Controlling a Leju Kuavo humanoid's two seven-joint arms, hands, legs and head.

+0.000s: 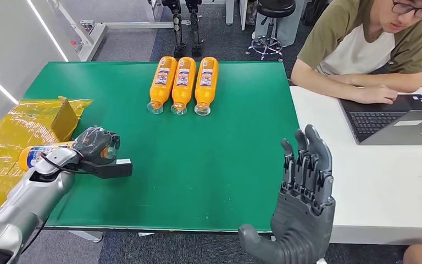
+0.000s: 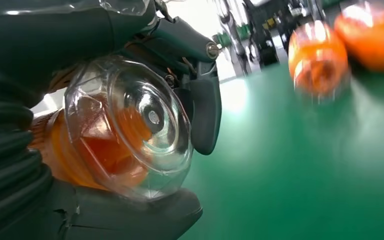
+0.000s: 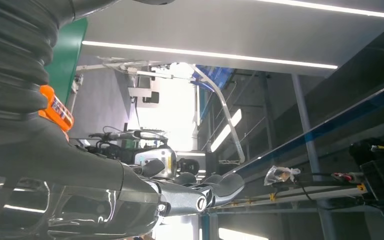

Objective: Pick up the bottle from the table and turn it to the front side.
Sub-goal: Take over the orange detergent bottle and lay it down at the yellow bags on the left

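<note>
Orange bottle [image 1: 38,153] lies sideways in left hand [image 1: 95,146], at near-left edge of green table [image 1: 236,165], beside yellow-wrapped box [image 1: 16,132]. Fingers wrapped around bottle's clear cap end [image 2: 130,127]; silver forearm enters from near left. Three more orange bottles [image 1: 183,83] lie side by side at far centre. Right hand [image 1: 302,198] raised upright near table's near-right edge, fingers apart, holding nothing.

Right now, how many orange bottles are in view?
4. Three lie side by side at the table's far edge; the fourth bottle is held in the left hand.
</note>
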